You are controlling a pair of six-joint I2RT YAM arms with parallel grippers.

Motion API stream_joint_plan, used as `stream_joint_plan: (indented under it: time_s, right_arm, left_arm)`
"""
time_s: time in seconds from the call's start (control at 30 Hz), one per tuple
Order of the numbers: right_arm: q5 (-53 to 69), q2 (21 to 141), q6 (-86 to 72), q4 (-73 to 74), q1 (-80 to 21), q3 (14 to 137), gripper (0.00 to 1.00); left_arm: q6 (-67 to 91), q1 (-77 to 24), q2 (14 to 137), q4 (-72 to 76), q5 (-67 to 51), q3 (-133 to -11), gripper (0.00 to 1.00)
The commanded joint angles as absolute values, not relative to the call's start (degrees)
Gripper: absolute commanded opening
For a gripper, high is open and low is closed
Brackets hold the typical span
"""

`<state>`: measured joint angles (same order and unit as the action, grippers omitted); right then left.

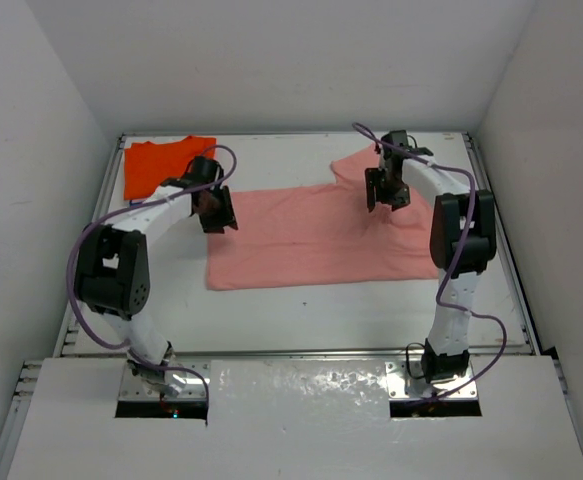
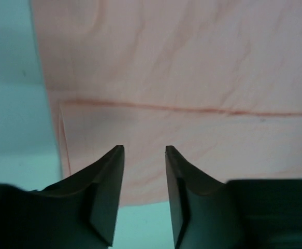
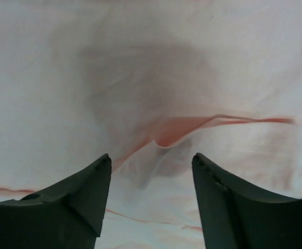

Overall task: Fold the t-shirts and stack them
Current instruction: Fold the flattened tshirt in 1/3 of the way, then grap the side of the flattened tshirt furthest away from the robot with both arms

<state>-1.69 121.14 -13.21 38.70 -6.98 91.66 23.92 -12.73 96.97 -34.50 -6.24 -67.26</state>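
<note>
The left gripper (image 1: 214, 207) hangs over the left edge of the salmon-pink t-shirt (image 1: 311, 240). In its wrist view the left gripper (image 2: 144, 150) has its two dark fingers a narrow gap apart with nothing between them. Below the tips lies the shirt's (image 2: 192, 67) hemmed edge, a stitched seam running across the frame and the cloth's corner toward the lower left.

The right gripper (image 1: 386, 190) sits at the upper right of the shirt, by the sleeve that juts toward the back wall. From its own camera the right gripper (image 3: 152, 158) stands wide and holds nothing. Just ahead of the fingertips (image 3: 101, 166) a small pucker of pink cloth (image 3: 140, 62) rises, with a long crease running off to the right.

The pink shirt lies spread flat across the middle of the white table (image 1: 301, 310), lightly wrinkled. The bright orange t-shirt (image 1: 161, 165) lies in the table's upper left corner, close to the pink one, just behind the left arm.
</note>
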Motion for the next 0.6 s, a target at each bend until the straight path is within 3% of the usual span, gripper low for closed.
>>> stream_joint_plan:
  time_s: [0.0,0.13,0.3,0.57]
  right_arm:
    - [-6.15,118.82,-11.96,36.48,-6.77,98.86,0.64]
    - [-12.90,125.04,-12.48,33.84,-6.59,107.90,0.64]
    - [-15.37,129.81,-13.63,30.25,-4.49,112.15,0.64]
    - [-6.07,136.74,-17.57,22.40,-0.27,119.60,0.64]
  left_arm:
    - [21.89,-13.10,100.53,-33.13,-1.42,-75.13,0.37]
    - [21.97,-12.66,106.86,-34.01,4.29,-86.09,0.45]
    - [20.48,-11.78,116.53,-36.65,6.76,-96.92,0.46]
    - [17.49,-9.41,124.17,-38.74,10.63,-105.89,0.47]
